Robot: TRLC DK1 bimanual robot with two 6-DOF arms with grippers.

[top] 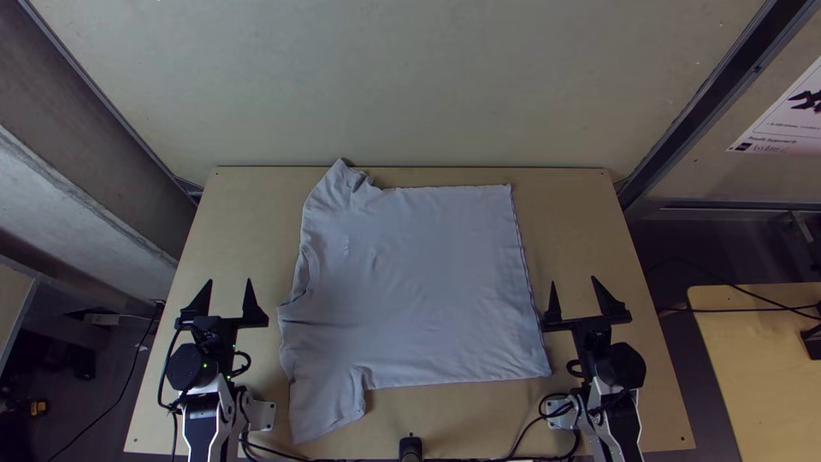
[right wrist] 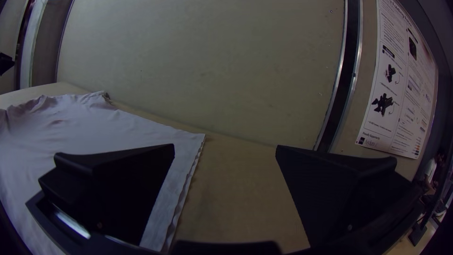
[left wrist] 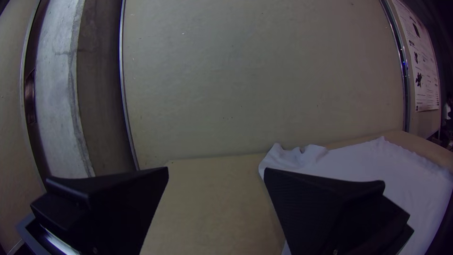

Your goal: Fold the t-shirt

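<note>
At the left of the light wooden tabletop (top: 239,214), the left gripper, a pair of wide flat black fingers (left wrist: 321,203), stands with its jaws spread and nothing between them, apart from the cloth. Next comes the pale grey-white fabric t-shirt (top: 419,291), spread in a single flat layout in the middle of the table and turned sideways, its neck opening (top: 301,274) towards the left arm. The far sleeve (top: 336,186) is rumpled and reaches the table's far edge; the near sleeve (top: 329,411) lies flatter, pointing towards the near edge. The body runs on, lightly creased, to the hem (top: 528,278) at the right. Just beyond that, the right gripper, likewise black and wide-fingered (top: 573,281), also has its jaws wide apart with nothing in them, one finger close beside the hem. The job looks to be at its very start, with the shirt laid out and no fold made. The next move probably calls for both grippers to go down to one long side, one at a sleeve and one at the hem corner, pinch the fabric and carry it across the body together, keeping it taut so the soft sleeve doesn't bunch underneath.
</note>
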